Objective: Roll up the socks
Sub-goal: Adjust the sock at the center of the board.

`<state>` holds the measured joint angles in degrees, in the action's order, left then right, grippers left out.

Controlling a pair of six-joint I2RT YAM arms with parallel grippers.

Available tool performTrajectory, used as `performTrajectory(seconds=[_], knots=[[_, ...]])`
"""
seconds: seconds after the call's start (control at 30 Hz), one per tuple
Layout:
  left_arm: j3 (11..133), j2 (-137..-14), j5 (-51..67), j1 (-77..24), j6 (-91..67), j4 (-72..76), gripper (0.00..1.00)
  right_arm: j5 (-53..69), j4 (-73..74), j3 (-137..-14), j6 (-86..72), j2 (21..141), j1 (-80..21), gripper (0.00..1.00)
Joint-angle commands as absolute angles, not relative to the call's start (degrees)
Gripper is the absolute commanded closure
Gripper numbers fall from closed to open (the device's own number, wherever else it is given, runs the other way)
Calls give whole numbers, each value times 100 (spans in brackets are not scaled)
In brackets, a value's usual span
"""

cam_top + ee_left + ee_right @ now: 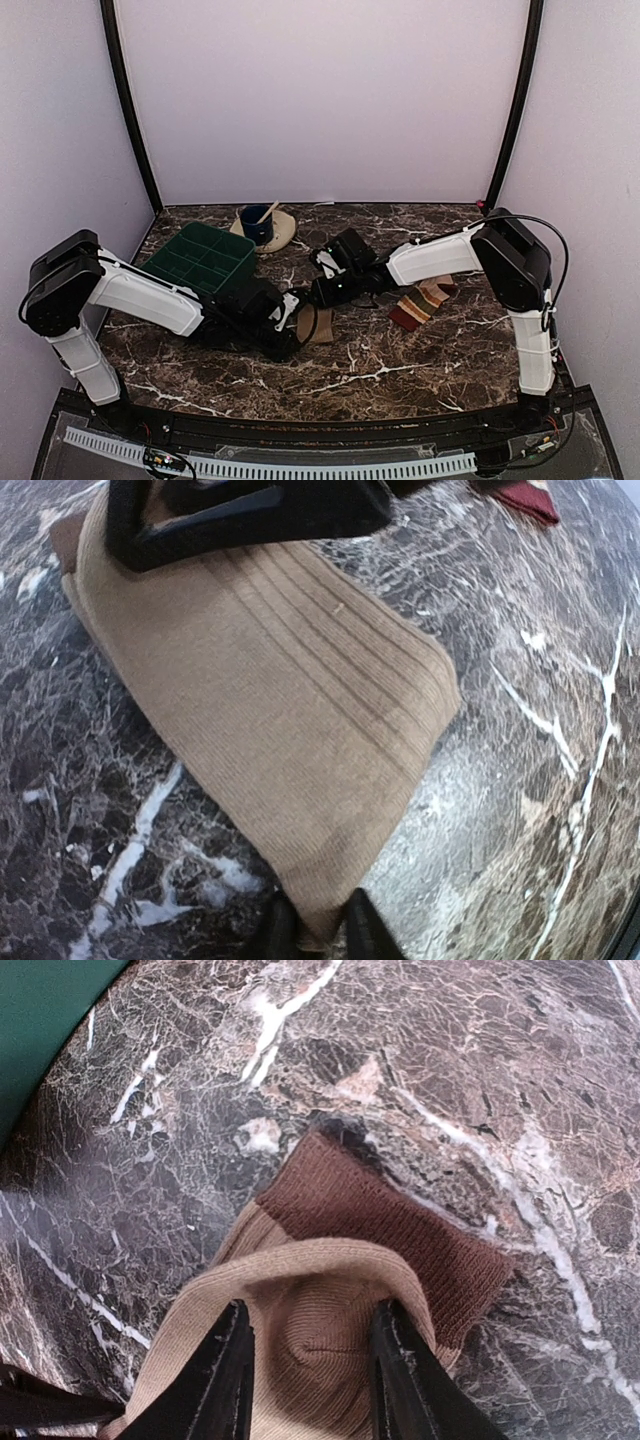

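The plain tan sock [320, 325] lies flat on the marble between both arms. In the left wrist view the tan sock [270, 700] spreads across the table, and my left gripper [312, 935] is shut on its near corner. My right gripper [312, 1360] is open at the bunched, folded-over far end of the tan sock [310, 1260], with a brown knit end [400, 1230] lying beyond the fold. From the left wrist, the right gripper [240, 520] sits over the sock's far end. The striped sock [420, 300] lies apart, to the right.
A green tray [200, 258] with compartments stands at the back left, close to the left arm; its edge [40, 1010] shows in the right wrist view. A blue cup with a spoon [258, 222] sits on a cream plate behind it. Purple walls enclose the table.
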<state>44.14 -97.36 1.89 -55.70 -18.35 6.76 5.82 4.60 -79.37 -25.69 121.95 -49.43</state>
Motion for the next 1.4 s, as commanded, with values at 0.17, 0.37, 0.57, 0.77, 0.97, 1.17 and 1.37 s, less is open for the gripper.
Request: performTrajectory(seconds=[0.17, 0.37, 0.57, 0.77, 0.97, 1.17, 1.37], knots=[[4471, -9753, 470, -5546, -1662, 623, 100, 643, 540, -7893, -2637, 12337, -4910, 63], [4398, -9547, 674, -5546, -1647, 492, 100, 633, 578, -7901, -2628, 12334, -4905, 64], [4540, -9526, 1408, -5548, -1574, 55, 100, 663, 571, -7910, -2611, 12340, -4896, 64], [4707, -9536, 1956, -5547, -1490, -225, 100, 712, 580, -7887, -2593, 12344, -4898, 64], [4799, -9609, 2207, -5546, -1452, -476, 100, 737, 557, -7795, -2582, 12334, -4900, 64], [4845, -9769, 2387, -5546, -1453, -652, 98, 732, 590, -7736, -2575, 12333, -4903, 65], [4814, -9611, 1950, -5546, -1557, -769, 78, 663, 650, -7711, -2549, 12267, -4941, 65]])
